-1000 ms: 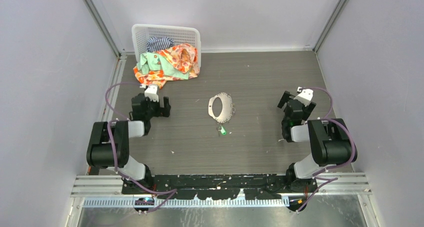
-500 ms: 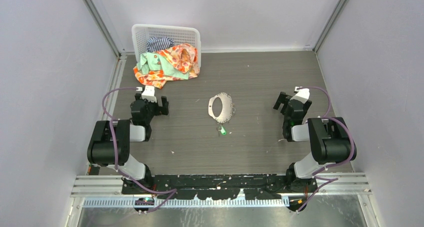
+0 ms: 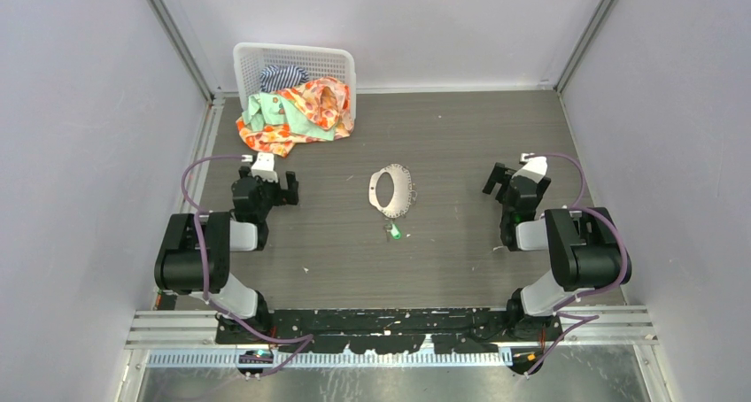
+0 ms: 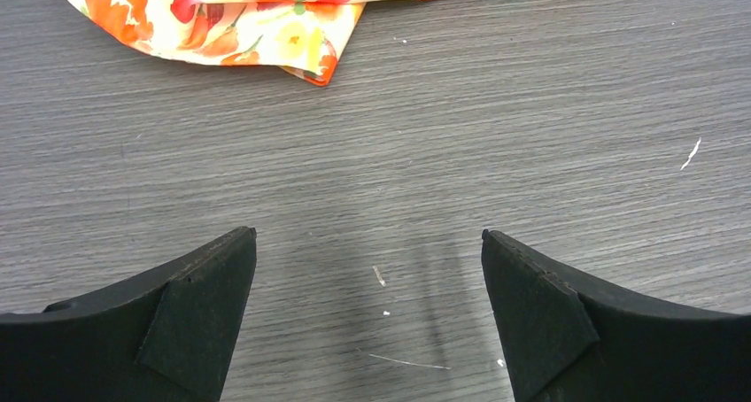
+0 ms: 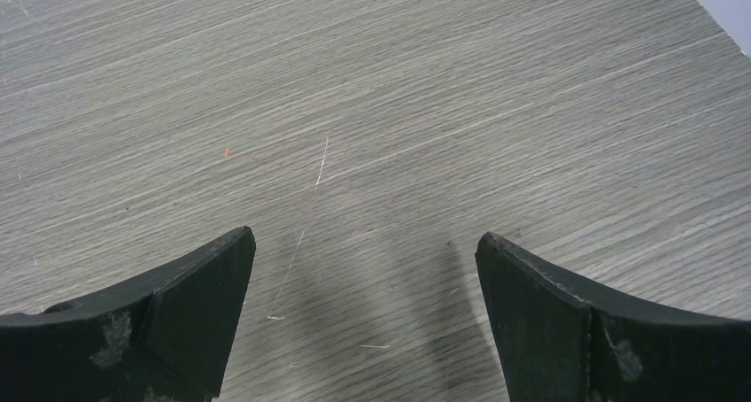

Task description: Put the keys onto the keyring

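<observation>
The keyring [image 3: 391,190], a broad silvery plate with an oval hole and small rings along one edge, lies flat mid-table in the top view. The green-headed key [image 3: 395,232] lies just in front of it. I cannot make out the blue-headed key. My left gripper [image 3: 266,173] is open and empty at the left, well away from the ring. My right gripper [image 3: 512,177] is open and empty at the right. Each wrist view shows only bare table between wide-apart black fingers [image 4: 199,309] [image 5: 190,300]. Neither wrist view shows keys or ring.
A white basket [image 3: 294,64] with floral and striped cloth [image 3: 297,114] stands at the back left; the cloth's edge shows at the top of the left wrist view [image 4: 266,30]. Grey walls enclose the table on three sides.
Both grippers have turned a little, staying nearly in place. The keyring and green key have not moved.
</observation>
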You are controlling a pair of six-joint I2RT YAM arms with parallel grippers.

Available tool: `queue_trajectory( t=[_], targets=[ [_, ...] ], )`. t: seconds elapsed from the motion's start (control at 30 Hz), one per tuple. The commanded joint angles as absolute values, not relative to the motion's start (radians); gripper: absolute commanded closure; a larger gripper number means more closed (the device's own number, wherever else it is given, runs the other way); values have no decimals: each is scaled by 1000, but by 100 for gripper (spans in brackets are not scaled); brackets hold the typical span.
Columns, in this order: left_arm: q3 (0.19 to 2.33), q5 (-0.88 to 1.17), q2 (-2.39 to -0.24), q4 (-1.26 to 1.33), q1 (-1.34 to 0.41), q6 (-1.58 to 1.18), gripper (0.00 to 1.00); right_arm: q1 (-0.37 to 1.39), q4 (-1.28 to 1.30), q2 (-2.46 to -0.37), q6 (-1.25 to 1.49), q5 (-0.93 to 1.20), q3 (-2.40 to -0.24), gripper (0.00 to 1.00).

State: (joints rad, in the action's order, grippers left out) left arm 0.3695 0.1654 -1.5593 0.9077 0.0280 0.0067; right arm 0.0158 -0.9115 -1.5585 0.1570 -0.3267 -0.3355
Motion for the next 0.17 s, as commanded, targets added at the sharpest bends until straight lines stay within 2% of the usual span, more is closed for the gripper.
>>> queue_trajectory(
  t=[0.0,0.13],
  targets=[
    [373,150,-1553,935,25,6,0,13,-962,-1553,165,-326,-348,0],
    [371,151,-1549,933,26,6,0,14,-962,-1553,165,-326,-348,0]
  ],
)
